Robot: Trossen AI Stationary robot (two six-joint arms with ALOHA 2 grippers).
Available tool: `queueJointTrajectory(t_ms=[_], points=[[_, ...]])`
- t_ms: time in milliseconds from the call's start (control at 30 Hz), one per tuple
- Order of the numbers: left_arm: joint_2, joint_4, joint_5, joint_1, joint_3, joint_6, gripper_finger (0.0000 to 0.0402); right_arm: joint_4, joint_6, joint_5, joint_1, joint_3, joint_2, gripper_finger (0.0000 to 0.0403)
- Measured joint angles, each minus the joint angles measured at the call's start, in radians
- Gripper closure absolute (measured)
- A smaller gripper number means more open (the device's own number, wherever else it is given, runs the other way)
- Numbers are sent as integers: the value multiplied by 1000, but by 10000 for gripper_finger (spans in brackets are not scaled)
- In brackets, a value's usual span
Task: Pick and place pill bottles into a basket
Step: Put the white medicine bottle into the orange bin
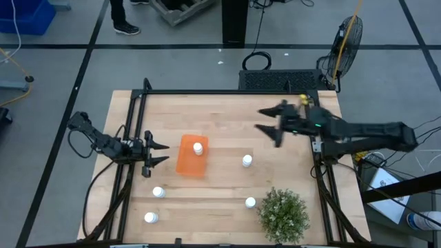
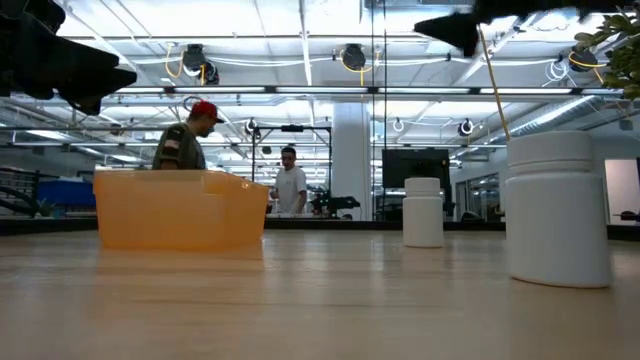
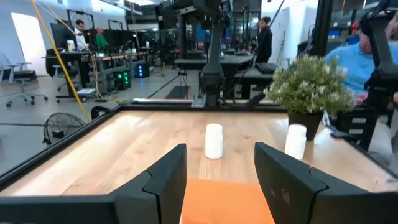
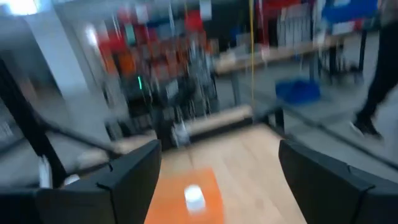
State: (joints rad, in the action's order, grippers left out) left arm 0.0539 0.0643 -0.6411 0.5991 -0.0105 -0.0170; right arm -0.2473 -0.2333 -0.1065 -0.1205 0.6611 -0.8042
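Four loose bottles [image 1: 247, 161] scattered across counter [image 1: 227, 117], one [image 1: 198, 147] inside basket [image 1: 191, 156]; left gripper [image 1: 160, 153] beside basket and right gripper [image 1: 267, 124] raised, jaws wide, empty; risk: toppling and rolling.

From overhead you look straight down on the whole table [image 1: 227, 138], with both arms at its sides. Your low camera sits at tabletop height, level across the wood toward the room, very close to one pill bottle [image 2: 557, 208]. Your left wrist camera looks forward between its own fingers [image 3: 165, 180] across the table toward the plant [image 3: 311, 84]. Your right wrist camera looks down and forward from above the table. All four views share the basket [image 1: 191, 156]; the right wrist view shows a bottle in it.
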Motion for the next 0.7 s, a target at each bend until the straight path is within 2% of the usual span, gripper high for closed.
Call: queueJointTrajectory(t_ms=[100, 267, 467, 700], points=[[26, 0, -2, 0, 0, 14, 211, -121, -16, 0, -17, -165, 163, 89], [56, 0, -20, 0, 0, 48, 210, -134, 37, 3, -30, -317, 328, 89], [71, 0, -37, 0, 0, 110, 211, -160, 13, -29, -41, -487, 398, 89], [71, 6, -41, 0, 0, 132, 210, -344, 44, -119, -44, -633, 415, 89]])
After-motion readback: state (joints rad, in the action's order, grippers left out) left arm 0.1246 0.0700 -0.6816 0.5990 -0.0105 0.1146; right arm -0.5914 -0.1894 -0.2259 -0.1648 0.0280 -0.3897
